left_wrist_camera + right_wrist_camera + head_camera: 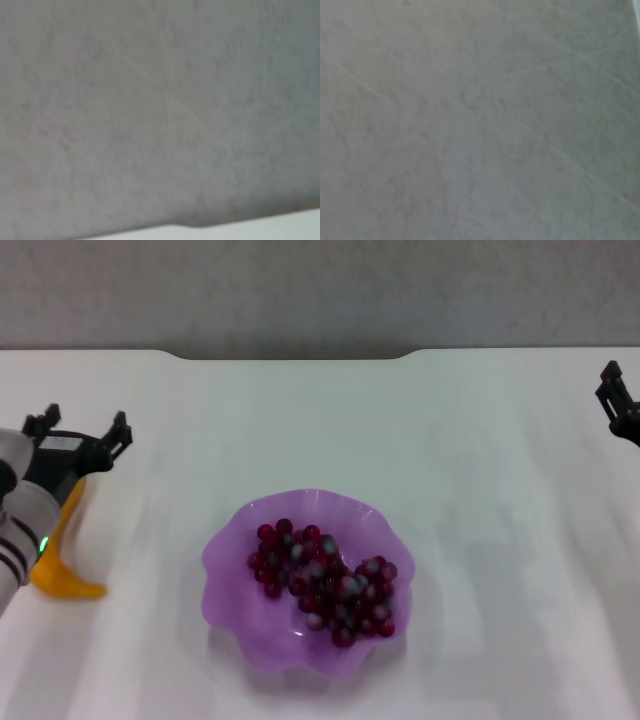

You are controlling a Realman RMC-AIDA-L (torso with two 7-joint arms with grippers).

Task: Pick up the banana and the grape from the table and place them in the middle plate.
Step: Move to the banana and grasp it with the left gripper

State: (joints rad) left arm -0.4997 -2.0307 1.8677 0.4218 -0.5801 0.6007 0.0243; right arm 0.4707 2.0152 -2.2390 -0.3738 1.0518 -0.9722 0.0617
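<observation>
left arm [20, 525]: white-grey, black bands, green light | grippers: black, left gripper [80, 435], right gripper [620, 400]

- The grape [325, 578] lies in the middle plate [232, 585], mid-table [470, 440]
- The banana [62, 555] lies on the table, well left of the plate

A bare robot test setup, lab-like rather than a home: a plain matte white bench [480, 440] with a notched far edge stands against a blank, mottled grey wall [320, 290]. Both wrist views show mostly that same grey surface, with no furnishings or decoration.
</observation>
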